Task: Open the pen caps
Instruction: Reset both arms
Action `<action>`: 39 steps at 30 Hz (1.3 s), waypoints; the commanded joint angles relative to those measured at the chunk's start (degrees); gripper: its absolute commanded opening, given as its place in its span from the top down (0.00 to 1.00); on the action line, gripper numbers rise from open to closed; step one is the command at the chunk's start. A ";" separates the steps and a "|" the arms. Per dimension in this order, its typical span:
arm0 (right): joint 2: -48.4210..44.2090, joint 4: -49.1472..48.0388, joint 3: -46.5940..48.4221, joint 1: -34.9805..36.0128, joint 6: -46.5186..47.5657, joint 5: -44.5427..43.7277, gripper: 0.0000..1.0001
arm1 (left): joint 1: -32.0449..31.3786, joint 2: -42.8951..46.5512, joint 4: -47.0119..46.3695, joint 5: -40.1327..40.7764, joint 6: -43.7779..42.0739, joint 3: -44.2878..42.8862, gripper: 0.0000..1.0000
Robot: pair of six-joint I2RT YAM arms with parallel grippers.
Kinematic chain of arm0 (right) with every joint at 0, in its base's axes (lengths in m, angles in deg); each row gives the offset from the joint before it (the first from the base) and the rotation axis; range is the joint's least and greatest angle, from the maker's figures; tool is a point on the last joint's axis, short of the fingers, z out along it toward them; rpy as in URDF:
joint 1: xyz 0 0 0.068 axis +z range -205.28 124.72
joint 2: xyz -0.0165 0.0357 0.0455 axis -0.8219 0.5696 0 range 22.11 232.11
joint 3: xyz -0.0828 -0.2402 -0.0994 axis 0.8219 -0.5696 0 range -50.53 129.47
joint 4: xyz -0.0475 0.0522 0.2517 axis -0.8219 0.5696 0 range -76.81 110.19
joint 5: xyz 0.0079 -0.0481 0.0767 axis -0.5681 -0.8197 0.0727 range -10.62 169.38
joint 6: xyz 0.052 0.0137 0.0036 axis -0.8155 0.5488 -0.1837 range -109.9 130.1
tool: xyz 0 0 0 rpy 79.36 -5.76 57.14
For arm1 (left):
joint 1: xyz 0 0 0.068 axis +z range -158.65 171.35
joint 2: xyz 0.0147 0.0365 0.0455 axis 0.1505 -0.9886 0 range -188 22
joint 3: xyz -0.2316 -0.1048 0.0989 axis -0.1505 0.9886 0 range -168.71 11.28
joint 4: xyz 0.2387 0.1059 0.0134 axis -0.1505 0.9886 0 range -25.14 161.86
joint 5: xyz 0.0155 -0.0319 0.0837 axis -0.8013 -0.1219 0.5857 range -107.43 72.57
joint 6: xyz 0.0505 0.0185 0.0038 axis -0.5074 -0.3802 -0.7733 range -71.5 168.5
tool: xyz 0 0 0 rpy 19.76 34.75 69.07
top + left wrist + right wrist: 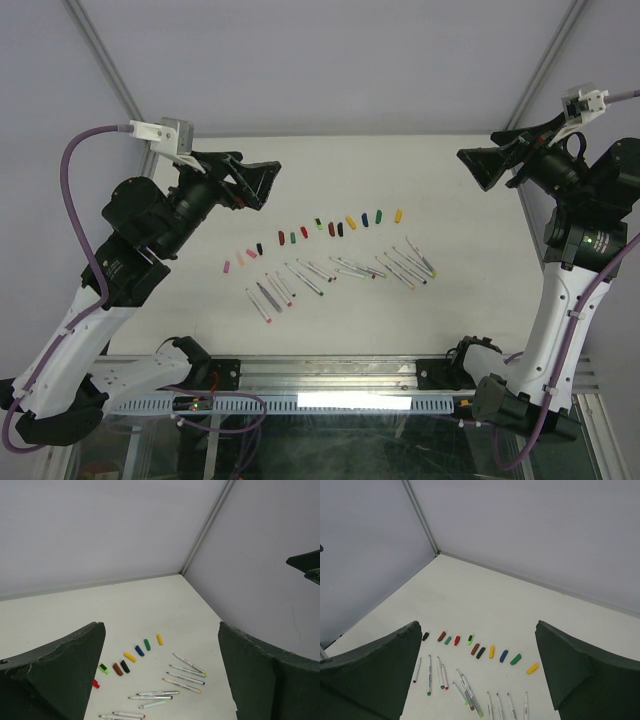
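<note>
Apparently the work is close to finished, if not done. The pen caps (350, 221) lie loose on the white worktop (300, 170) in a slanting row, pink ones at the left end, then red, black, green, blue and yellow towards the right. The pens (318, 268) lie in a second slanting row just nearer the arm bases, in small bunches, apart from the caps.

None of the caps visibly sits on a barrel, though the pens are too small to tell whether every one is bare at its tip.

Neither arm is working on anything. The left gripper (262, 182) hangs above the far left of the worktop with its jaws spread wide and nothing between them. The right gripper (478, 165) hovers at the far right, equally wide and empty. Both are well apart from the rows.

What could be left, judging from this, is at most checking for a missed cap.
</note>
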State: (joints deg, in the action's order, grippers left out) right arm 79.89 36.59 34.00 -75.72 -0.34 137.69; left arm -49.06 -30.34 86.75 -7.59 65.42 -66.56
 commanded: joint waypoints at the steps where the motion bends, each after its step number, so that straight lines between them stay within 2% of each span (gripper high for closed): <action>1: -1.13 -1.02 0.37 -0.39 0.16 -0.12 0.01 | 0.30 0.74 -1.89 -1.50 -1.10 0.32 0.01; 25: -1.17 0.55 0.91 -0.52 1.91 0.56 0.01 | 0.31 0.83 -1.85 -2.08 -1.71 0.65 0.01; 32: -1.00 2.78 2.52 -0.48 3.14 -2.78 0.01 | 0.35 0.92 -1.94 -2.30 -1.89 0.85 0.01; 39: -1.24 2.91 2.31 -0.47 3.22 -0.23 0.01 | 0.35 1.07 -1.94 -2.41 -2.04 0.85 0.01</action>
State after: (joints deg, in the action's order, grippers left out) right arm 79.81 40.26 34.11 -75.72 2.66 136.20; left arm -49.06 -30.31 86.75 -8.98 64.88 -65.68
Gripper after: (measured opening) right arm 0.990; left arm 0.990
